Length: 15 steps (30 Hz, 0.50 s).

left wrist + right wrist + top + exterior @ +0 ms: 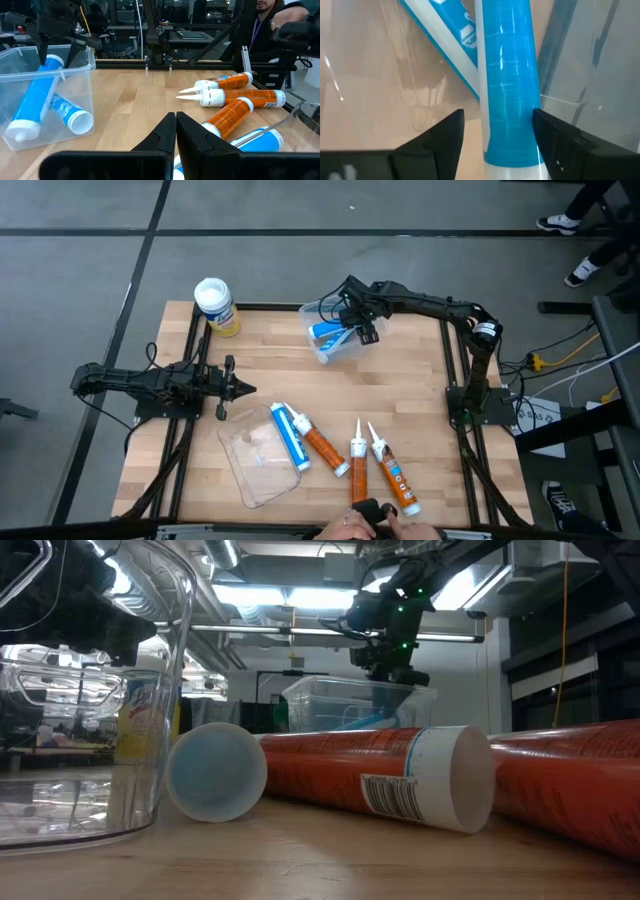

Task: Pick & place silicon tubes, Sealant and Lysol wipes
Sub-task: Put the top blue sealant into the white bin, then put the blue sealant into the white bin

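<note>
1. Two blue tubes are in play at the clear bin [335,340] on the far side of the table [300,390]. One lies inside it [70,116]. The other [507,85] leans steeply against the bin wall, its upper end between the right gripper's [352,328] jaws. Those jaws stand apart on either side of it, and from here I cannot tell whether they touch it.
2. My worry is that the leaning tube could tip over the rim as the arm lifts away, since much of it rests high on the wall.
3. It might also snag a jaw and drag the light bin sideways on the table.
4. Left gripper [232,388] waits low over the table's left side with its jaws pressed together, holding nothing, just beside the second clear bin [262,460].
5. Four tubes lie loose near the front edge: a blue one [290,436] resting on the near bin's edge, and three orange ones [392,475] beside it. They look free to roll if nudged.
6. Someone's hand [350,525] sits at the front edge, close to the orange tubes, which is a hazard if either arm comes that way.
7. Lysol wipes [215,306] stand upright at the far left corner, well apart from both arms: a short yellow canister with a round white lid, untouched. Its smooth, wide body could slip in a narrow pinch.
</note>
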### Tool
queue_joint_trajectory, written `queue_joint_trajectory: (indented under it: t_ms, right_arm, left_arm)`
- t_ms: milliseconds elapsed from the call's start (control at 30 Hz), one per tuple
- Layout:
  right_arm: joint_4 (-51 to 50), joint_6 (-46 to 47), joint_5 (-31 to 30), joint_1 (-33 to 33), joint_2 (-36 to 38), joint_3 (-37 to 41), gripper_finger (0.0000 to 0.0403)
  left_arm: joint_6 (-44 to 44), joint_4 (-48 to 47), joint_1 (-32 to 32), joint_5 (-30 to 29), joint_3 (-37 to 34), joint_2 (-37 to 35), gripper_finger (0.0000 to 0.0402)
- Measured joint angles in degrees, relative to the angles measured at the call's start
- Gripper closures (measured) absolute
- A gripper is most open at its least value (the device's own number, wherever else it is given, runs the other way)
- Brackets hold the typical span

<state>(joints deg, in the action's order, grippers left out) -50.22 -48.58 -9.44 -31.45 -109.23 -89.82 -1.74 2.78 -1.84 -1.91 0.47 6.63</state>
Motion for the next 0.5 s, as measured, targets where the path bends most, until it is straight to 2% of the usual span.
queue_joint_trajectory:
  t_ms: [333,500]
  right_arm:
    - [-2.9,0.6,-0.1,1.7,0.0,-5.4,0.0179]
    - [-6.0,4.2,1.5,3.1,0.2,-8.2,0.0179]
  left_arm:
    - [0.0,0.0,0.0,0.0,0.0,0.0,0.0393]
    - [0.0,0.0,0.0,0.0,0.0,0.0,0.0389]
